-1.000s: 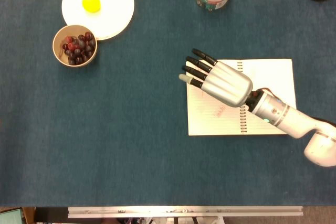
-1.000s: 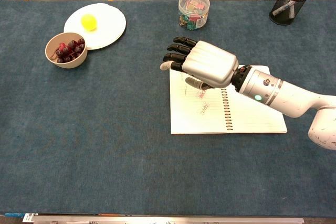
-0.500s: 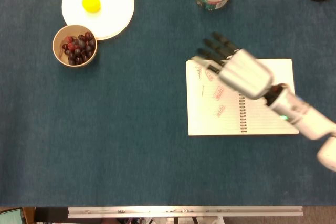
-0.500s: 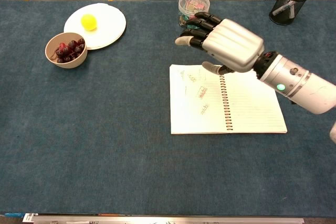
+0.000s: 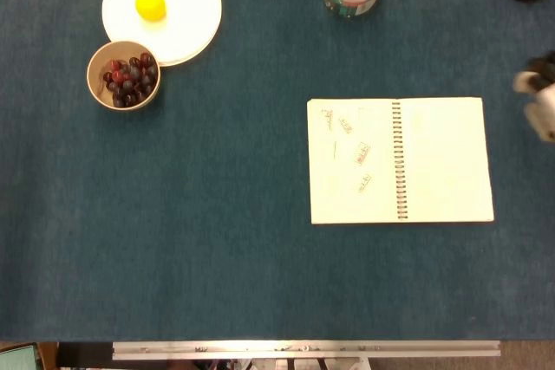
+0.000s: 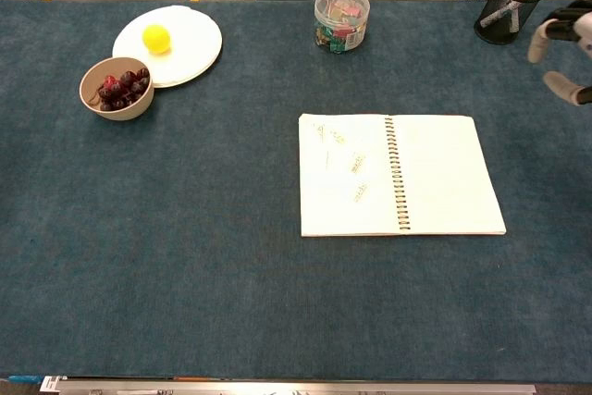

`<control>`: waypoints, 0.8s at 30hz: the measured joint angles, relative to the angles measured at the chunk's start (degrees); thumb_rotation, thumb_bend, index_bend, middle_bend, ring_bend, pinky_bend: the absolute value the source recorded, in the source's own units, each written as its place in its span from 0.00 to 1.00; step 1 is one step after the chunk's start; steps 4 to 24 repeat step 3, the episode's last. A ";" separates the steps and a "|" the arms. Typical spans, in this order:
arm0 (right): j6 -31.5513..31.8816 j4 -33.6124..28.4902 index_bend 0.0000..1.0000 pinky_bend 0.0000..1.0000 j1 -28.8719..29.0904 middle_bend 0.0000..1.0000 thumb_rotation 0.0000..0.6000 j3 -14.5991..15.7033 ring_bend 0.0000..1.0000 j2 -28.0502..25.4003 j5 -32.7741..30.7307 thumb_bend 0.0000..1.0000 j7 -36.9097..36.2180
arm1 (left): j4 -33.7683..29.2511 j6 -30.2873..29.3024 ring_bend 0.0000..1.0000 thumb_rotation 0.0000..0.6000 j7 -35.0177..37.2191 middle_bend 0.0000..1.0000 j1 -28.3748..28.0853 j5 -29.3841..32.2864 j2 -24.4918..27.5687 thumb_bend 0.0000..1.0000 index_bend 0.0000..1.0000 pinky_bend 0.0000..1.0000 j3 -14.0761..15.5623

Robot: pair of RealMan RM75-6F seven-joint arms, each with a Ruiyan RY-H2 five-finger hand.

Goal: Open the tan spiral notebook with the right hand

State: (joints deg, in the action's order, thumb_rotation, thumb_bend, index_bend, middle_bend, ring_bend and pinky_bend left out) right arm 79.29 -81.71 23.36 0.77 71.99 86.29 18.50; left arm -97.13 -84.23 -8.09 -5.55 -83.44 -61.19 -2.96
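Lying open, one notebook (image 5: 401, 160); one plate (image 5: 189, 28), one bowl (image 5: 93, 74); right hand (image 6: 564, 53) empty, fingers apart.

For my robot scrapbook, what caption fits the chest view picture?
Spiral notebook lies open on the blue table, the right hand at the edge.

The spiral notebook (image 5: 401, 160) lies open and flat on the blue table (image 5: 225, 249), spiral binding running down the middle, small marks on its left page. The right hand (image 5: 539, 103) shows only as a blur at the right edge, clear of the pages. Top left, a white plate (image 5: 186, 19) carries a yellow ball (image 5: 151, 4); a bowl of grapes (image 5: 124, 74) touches its rim.
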 measured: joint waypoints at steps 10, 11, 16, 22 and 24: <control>3.08 -1.62 0.48 0.31 -3.61 0.41 1.00 0.28 0.31 -1.89 -1.45 0.35 0.28 | 0.56 -0.59 0.00 1.00 -0.12 0.00 -0.02 -0.80 -0.84 0.36 0.00 0.07 -0.02; 3.08 -1.62 0.48 0.31 -3.61 0.41 1.00 0.28 0.31 -1.89 -1.45 0.35 0.28 | 0.56 -0.59 0.00 1.00 -0.12 0.00 -0.02 -0.80 -0.84 0.36 0.00 0.07 -0.02; 3.08 -1.62 0.48 0.31 -3.61 0.41 1.00 0.28 0.31 -1.89 -1.45 0.35 0.28 | 0.56 -0.59 0.00 1.00 -0.12 0.00 -0.02 -0.80 -0.84 0.36 0.00 0.07 -0.02; 3.08 -1.62 0.48 0.31 -3.61 0.41 1.00 0.28 0.31 -1.89 -1.45 0.35 0.28 | 0.56 -0.59 0.00 1.00 -0.12 0.00 -0.02 -0.80 -0.84 0.36 0.00 0.07 -0.02; 3.08 -1.62 0.48 0.31 -3.61 0.41 1.00 0.28 0.31 -1.89 -1.45 0.35 0.28 | 0.56 -0.59 0.00 1.00 -0.12 0.00 -0.02 -0.80 -0.84 0.36 0.00 0.07 -0.02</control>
